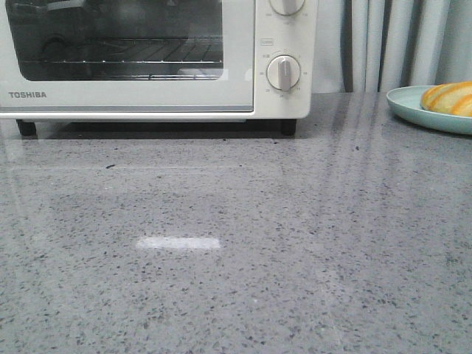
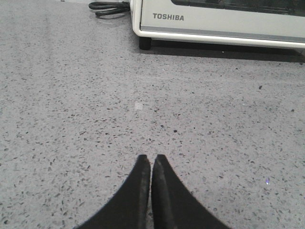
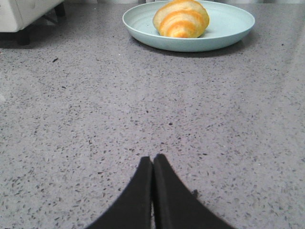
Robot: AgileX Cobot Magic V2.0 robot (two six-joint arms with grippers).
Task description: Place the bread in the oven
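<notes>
Low over the speckled grey tabletop (image 3: pixel 71 119), the right claw (image 3: pixel 152 162) and left claw (image 2: pixel 151 162) both sit pinched together, holding nothing. Beyond the right, the bread (image 3: pixel 181 18) lies in a teal plate (image 3: pixel 228 26); the oven (image 1: pixel 147 92) stands door-closed.

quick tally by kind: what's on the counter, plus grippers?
oven: 1
bread: 1
plate: 1
power cord: 1
left gripper: 1, shut, holds nothing
right gripper: 1, shut, holds nothing
Total: 6
</notes>
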